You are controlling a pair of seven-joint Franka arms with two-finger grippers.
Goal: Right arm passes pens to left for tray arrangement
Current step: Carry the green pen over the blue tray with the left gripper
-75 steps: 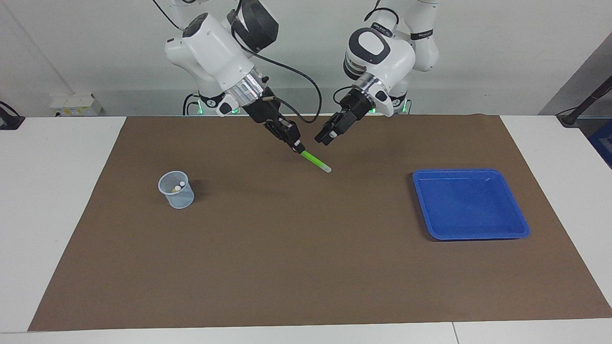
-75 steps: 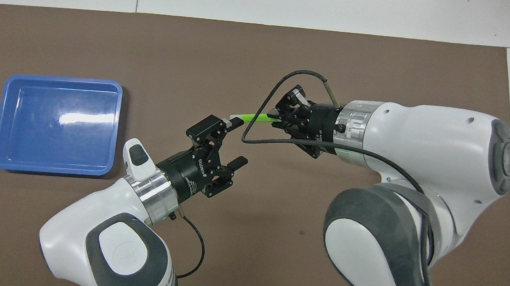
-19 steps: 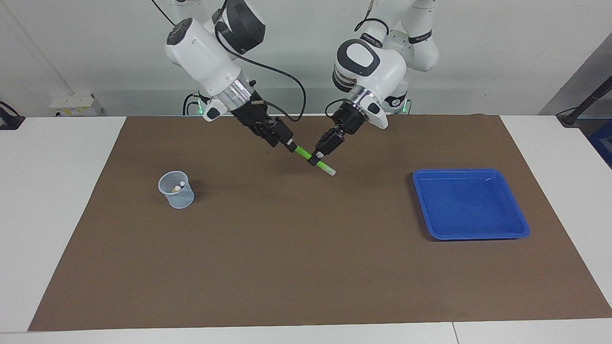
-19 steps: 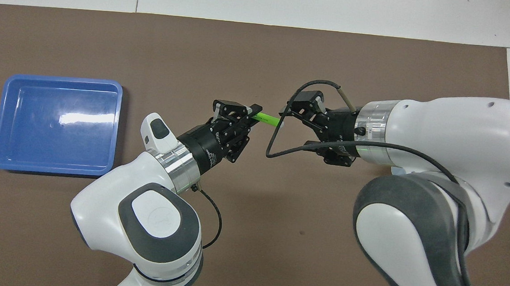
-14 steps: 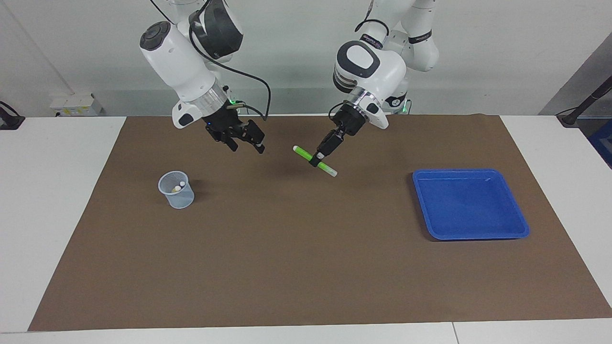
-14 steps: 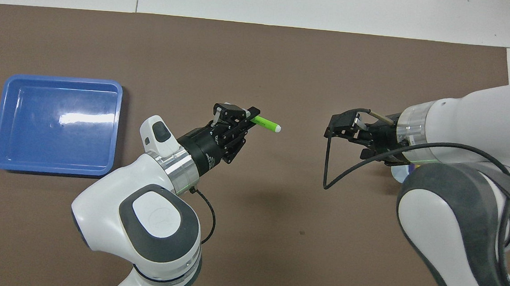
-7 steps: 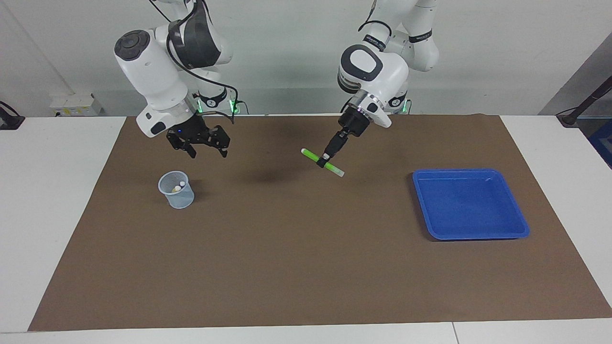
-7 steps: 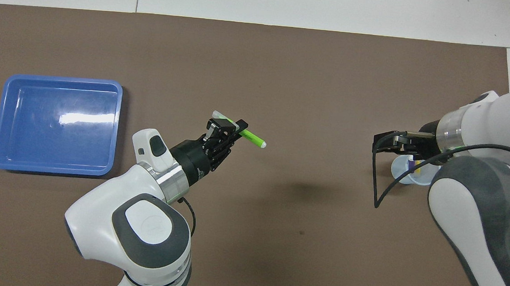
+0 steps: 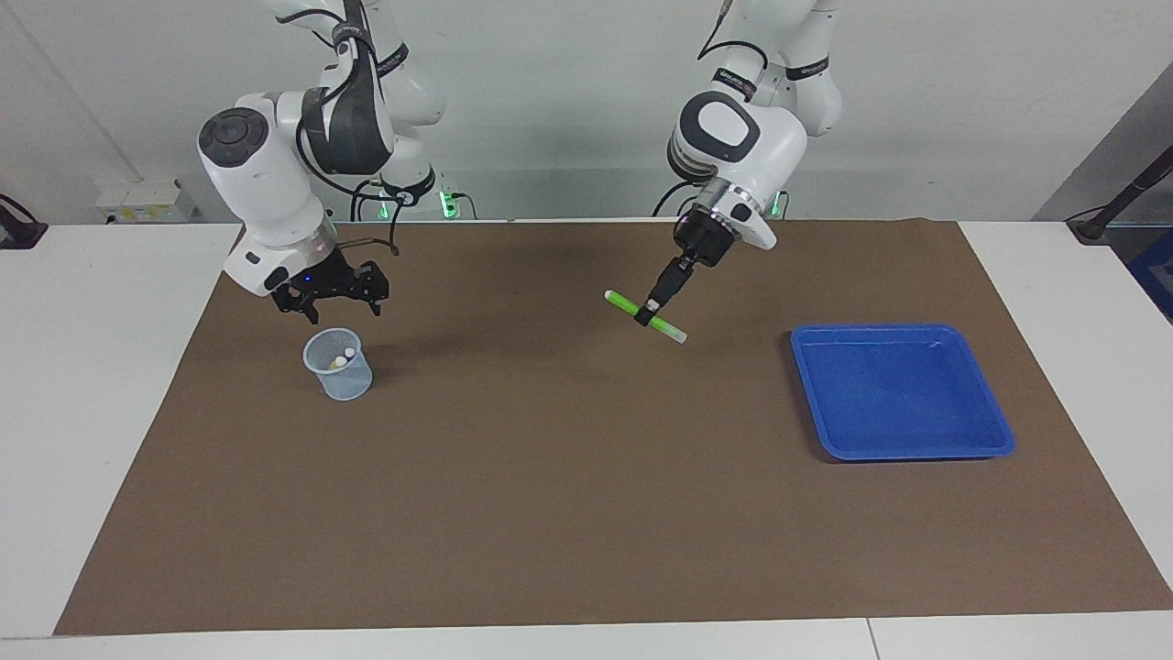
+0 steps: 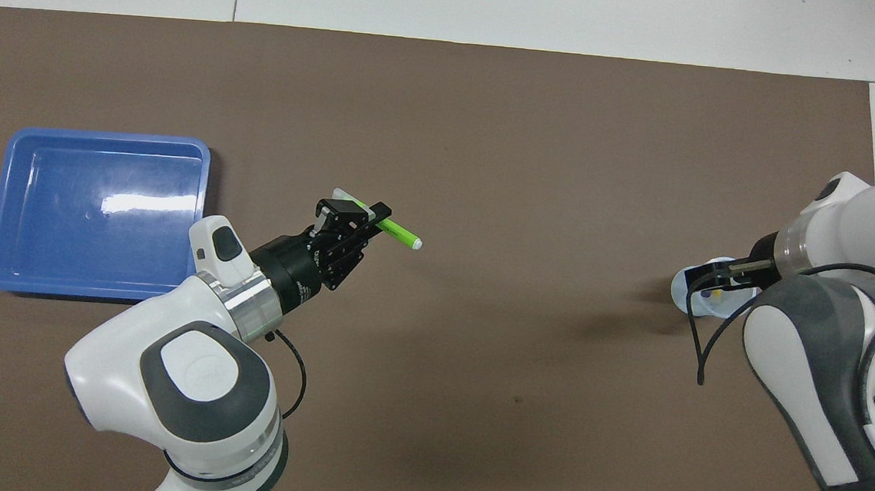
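The green pen (image 9: 645,316) hangs in the air over the brown mat (image 9: 586,513), clamped crosswise near its middle by the left tool (image 9: 649,318), with the empty blue tray (image 9: 999,431) resting toward the left arm's end of the worktop. The right tool (image 9: 332,307), fingers spread apart, hovers just above the pale cup (image 9: 339,365) holding 2 pens. Half a second ago, the left tool held the pen farther from the tray, and the right tool had not reached the cup.

One green pen (image 9: 645,316) is showing, plus two more pens standing in one translucent cup (image 9: 339,366), their colours unclear from the facing view. One blue tray (image 9: 903,392) and two grippers are showing.
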